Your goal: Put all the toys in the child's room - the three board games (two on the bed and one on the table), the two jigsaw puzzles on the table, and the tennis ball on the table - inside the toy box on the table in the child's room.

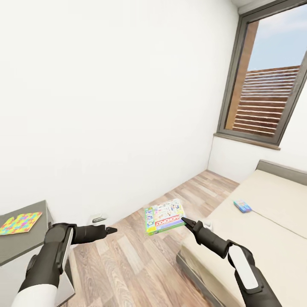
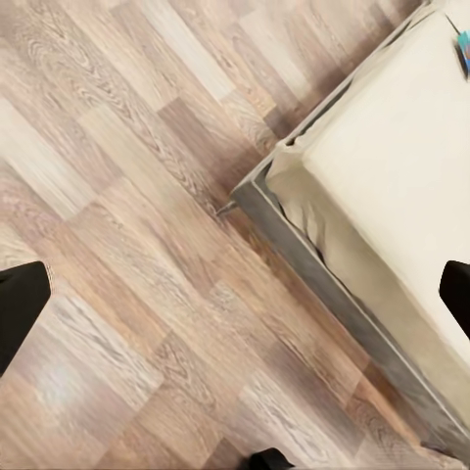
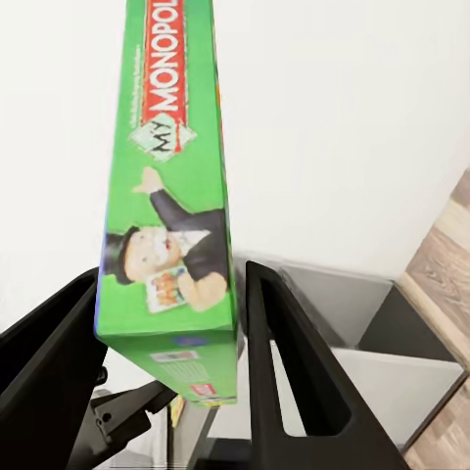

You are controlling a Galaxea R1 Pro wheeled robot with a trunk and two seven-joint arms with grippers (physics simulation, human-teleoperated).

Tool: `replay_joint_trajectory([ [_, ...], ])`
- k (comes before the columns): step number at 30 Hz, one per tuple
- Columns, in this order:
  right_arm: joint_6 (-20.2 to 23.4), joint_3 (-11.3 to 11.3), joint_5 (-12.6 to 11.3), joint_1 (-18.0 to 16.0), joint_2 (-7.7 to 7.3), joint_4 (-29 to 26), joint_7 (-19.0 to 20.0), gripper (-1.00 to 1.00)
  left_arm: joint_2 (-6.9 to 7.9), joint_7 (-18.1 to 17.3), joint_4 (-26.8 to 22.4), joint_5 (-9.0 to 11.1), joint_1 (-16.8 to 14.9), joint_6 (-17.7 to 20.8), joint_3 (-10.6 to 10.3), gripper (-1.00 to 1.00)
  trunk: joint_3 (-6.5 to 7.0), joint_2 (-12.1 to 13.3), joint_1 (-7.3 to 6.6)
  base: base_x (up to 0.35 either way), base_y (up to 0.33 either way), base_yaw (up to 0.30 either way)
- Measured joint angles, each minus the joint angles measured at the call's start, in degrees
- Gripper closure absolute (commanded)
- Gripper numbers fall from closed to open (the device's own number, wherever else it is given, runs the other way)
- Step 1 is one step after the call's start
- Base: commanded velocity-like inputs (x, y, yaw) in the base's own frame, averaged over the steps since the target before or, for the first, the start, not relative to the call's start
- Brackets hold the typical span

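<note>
The Monopoly board game (image 1: 165, 216) is clamped at one edge by the right hand (image 1: 185, 221) and held above open wooden floor (image 1: 128, 264), just off the bed (image 1: 264, 213) corner. A small blue box (image 1: 242, 206) lies on the bed. The left hand (image 1: 111, 230) is spread open, empty, over the floor. A jigsaw puzzle (image 1: 20, 223) lies near the counter (image 1: 17, 247) edge.

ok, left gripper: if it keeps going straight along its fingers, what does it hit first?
Probably the wood floor. The left wrist view looks along the left gripper at bare planks, with the bed corner off to one side. Nothing shows in between, though depth is hard to judge.
</note>
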Motion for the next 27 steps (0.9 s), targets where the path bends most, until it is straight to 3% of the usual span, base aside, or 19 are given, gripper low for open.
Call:
replay_joint_trajectory([
  [8, 0.01, 0.0, -0.05, 0.0, 0.0, 0.0, 0.0, 1.0, -0.29, 0.05, -0.01, 0.02, 0.01, 0.27, -0.16, -1.0, 1.52, 2.39, -1.31, 0.0, 0.0, 0.239],
  [14, 0.03, 0.0, -0.09, 0.0, -0.02, 0.0, 0.02, 1.0, -0.77, 0.35, 0.0, -0.35, 0.0, 0.24, -1.53, -1.0, 2.92, 4.81, -2.63, 0.0, 0.0, 0.221],
  [27, 0.1, -0.35, -0.39, 0.08, -0.09, -0.03, 0.08, 1.0, -0.85, 0.4, 0.01, -0.5, 0.0, 0.22, -2.25, -1.0, 5.1, 9.25, -5.06, 0.0, 0.0, 0.061],
])
